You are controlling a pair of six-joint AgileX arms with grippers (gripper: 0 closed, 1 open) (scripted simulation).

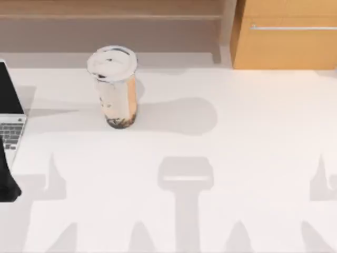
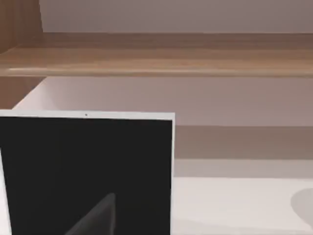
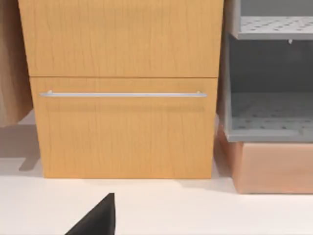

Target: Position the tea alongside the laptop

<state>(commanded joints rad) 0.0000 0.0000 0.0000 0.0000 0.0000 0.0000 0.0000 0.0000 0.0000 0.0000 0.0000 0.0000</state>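
Note:
The tea stands upright at the back of the white table, left of centre: a clear cup with a white lid, an orange label and dark pearls at the bottom. The laptop is open at the table's left edge, a clear gap away from the tea. Its black screen faces the left wrist view. A dark part of my left arm shows at the left edge, in front of the laptop. A dark tip of my left gripper and one of my right gripper show, both far from the tea.
A wooden cabinet with a metal drawer handle stands at the back right. Beside it is a grey perforated shelf rack. A wooden ledge runs along the back behind the tea.

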